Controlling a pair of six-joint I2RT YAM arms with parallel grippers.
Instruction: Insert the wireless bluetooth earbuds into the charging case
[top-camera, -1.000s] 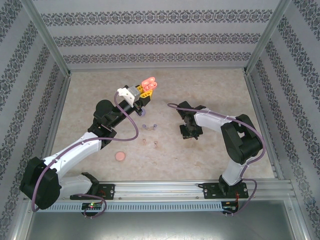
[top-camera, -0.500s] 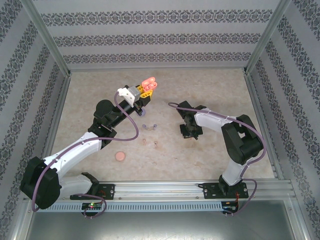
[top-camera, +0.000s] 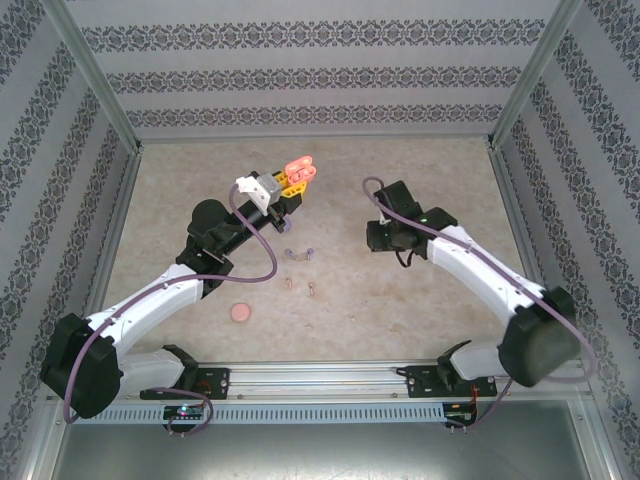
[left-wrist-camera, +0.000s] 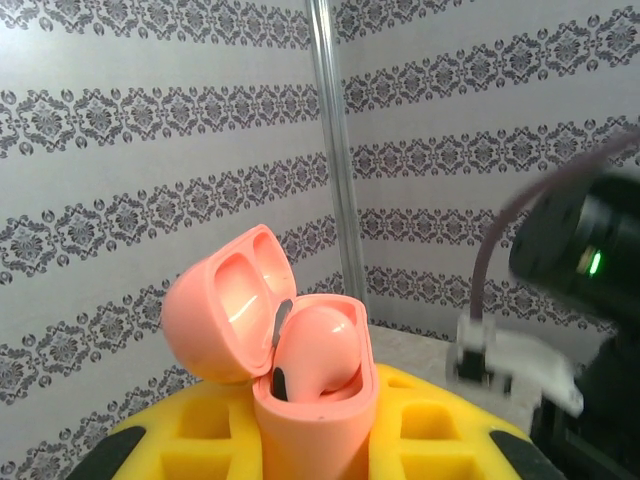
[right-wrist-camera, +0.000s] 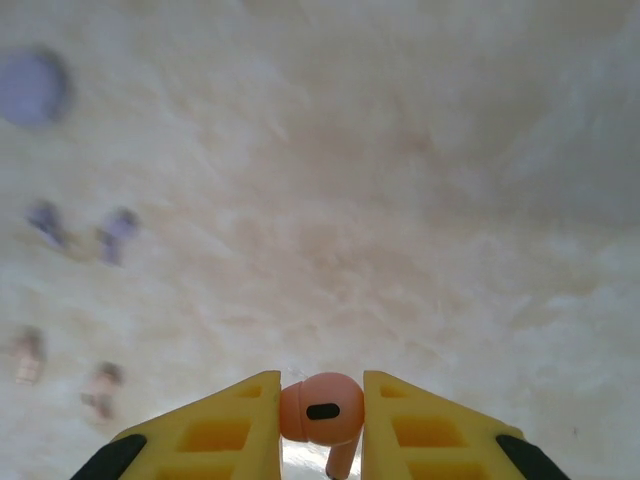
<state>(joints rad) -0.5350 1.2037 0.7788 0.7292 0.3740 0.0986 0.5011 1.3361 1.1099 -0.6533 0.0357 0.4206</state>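
Walls: pale wallpaper with dark ornamental bands on 3 sides, and aluminium posts in the corners.
Table (top-camera: 450, 300): beige marbled surface, with both arm bases at its near edge.
Left gripper (top-camera: 296, 177): lifted above the far-left part of the table. Its yellow fingers (left-wrist-camera: 440, 440) are clamped on the charging case (left-wrist-camera: 315, 420).
Charging case: coral colour, held upright with the lid swung open to the left. 1 seated earbud (left-wrist-camera: 318, 345) of the same colour sits inside the body.
Right gripper (right-wrist-camera: 320, 420): held above the table, right of the middle. Its 2 yellow fingers are closed on the coral earbud (right-wrist-camera: 322, 408).
Coral earbud: pinched between both fingertips, with the stem pointing down and clear of the table. It is well apart from the charging case.
Purple earbuds (top-camera: 299, 253): 2 pieces lying near each other on the table, between the two arms.
Pink earbuds (top-camera: 301, 287): 2 pale pieces, just nearer to the bases than the purple pair.
Round pink item (top-camera: 240, 313): lies alone on the table, near the left arm.
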